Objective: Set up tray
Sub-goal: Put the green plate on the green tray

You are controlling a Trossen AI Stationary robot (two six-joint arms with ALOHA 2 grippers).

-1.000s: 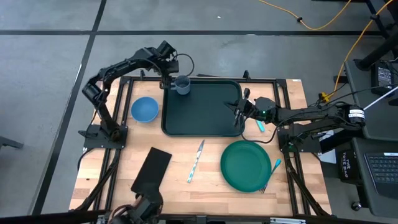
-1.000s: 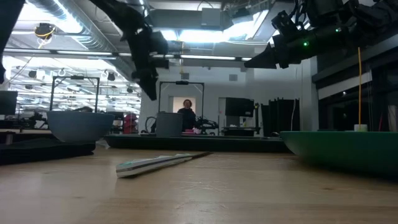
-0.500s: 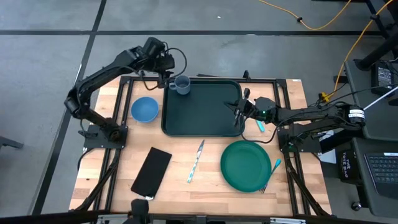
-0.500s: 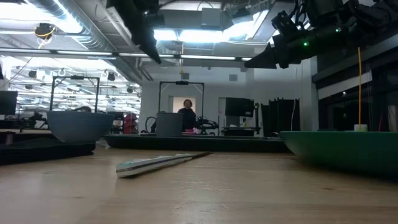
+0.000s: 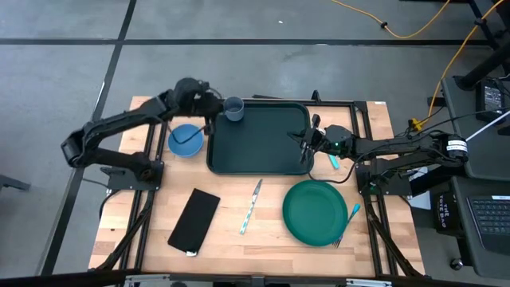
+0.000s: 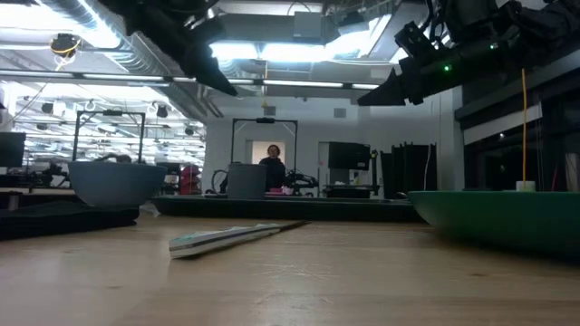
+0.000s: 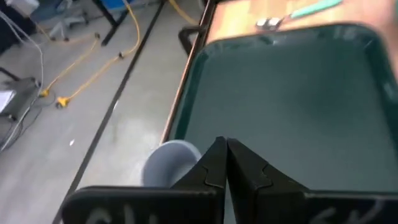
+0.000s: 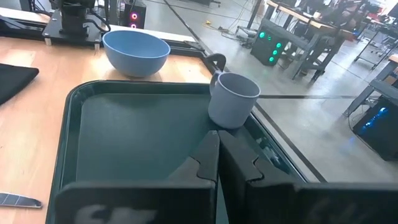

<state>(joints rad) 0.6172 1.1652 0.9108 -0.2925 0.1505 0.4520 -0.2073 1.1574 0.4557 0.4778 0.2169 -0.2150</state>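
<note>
1. Dark green tray lies at the wooden table's far edge, centred, a grey mug in its far-left corner.
2. Left gripper, fingers pressed together and empty, hovers beside the mug, above the blue bowl.
3. Right gripper, fingers closed and empty, sits over the tray's right rim.

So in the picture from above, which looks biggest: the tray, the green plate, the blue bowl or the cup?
1. Tray
2. Green plate
3. Blue bowl
4. Cup
</note>
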